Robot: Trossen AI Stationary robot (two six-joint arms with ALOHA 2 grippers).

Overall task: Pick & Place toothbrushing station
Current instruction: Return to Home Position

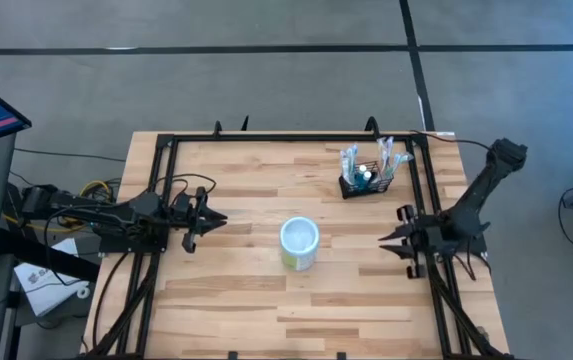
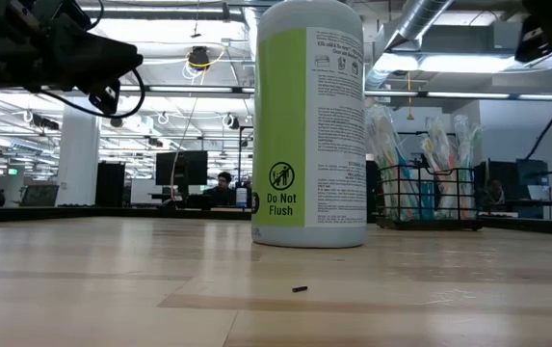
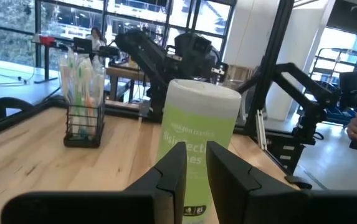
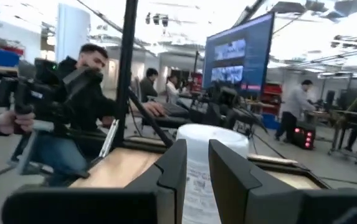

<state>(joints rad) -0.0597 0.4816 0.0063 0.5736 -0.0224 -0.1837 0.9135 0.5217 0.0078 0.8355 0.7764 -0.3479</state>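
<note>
While the left claw (image 1: 218, 218) hangs inside the left edge of the light wooden bench (image 1: 246, 310), fingers drawn almost together on nothing, the right claw (image 1: 391, 238) hangs by the right edge, likewise nearly closed and empty. Between them, mid-bench, stands a white-and-pale-green round canister (image 1: 299, 243). The small black wire-mesh rectangular basket (image 1: 364, 186), holding several upright toothbrushes (image 1: 366, 160), sits toward the back right corner, apart from the canister.
</note>
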